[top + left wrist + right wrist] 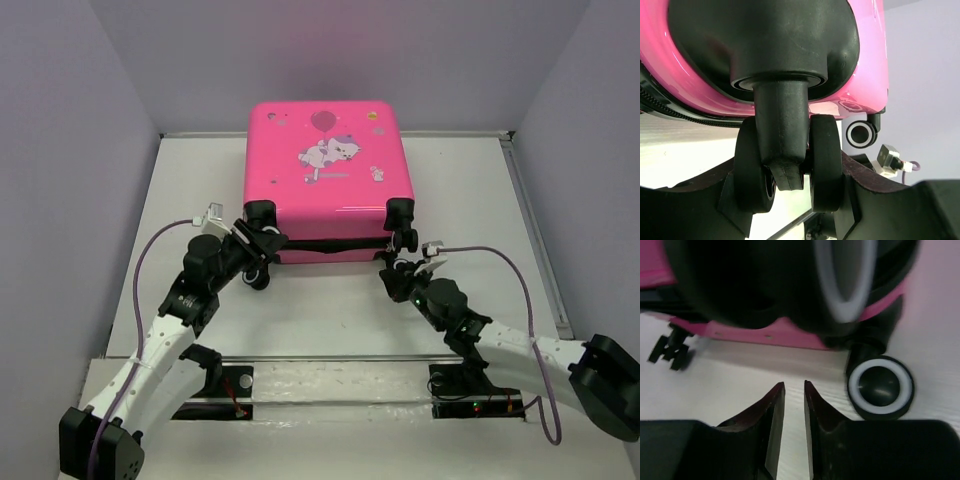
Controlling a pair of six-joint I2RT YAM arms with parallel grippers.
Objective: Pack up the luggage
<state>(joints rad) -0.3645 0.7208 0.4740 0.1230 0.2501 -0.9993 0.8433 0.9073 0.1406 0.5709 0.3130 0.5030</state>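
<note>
Left pincer (pixel 790 200): clamped on the twin-wheeled caster (pixel 824 160) at the near-left corner of the luggage (pixel 325 165), one matte black finger (pixel 735 200) pressed to each outer wheel face, the stubby fork between the wheels. Right pincer (pixel 794 390): tips drawn nearly together, only a thin slit between, nothing held. Moving low over the bench (pixel 330 310) just in front of the near-right corner of the luggage, beside a second caster (pixel 880 387) but not touching it.

Of the casters: smooth black rubbery tyres, round hubs ringed in white, short thick stems under domed black plastic housings set into the shell.

Of the luggage: small, closed, flat on its broad side, wheels toward the arms, at mid-bench toward the far wall. Bright pink hard shell, glossy enough to carry pale reflections, squarish with rounded corners. On the upper face a white cartoon animal (pixel 328 153) below a darker pink balloon (pixel 323 121), with a few tiny motifs scattered near the edges. Along the near side a dark band, with a black toothed zip line (pixel 670 111) following the curve of the shell.

Beyond the luggage: bench top pale, matte, faintly grained; plain lilac-grey walls (pixel 60 150) on three sides. Thin mauve cable (pixel 500 255) looping from behind each pincer back along white arm links.
</note>
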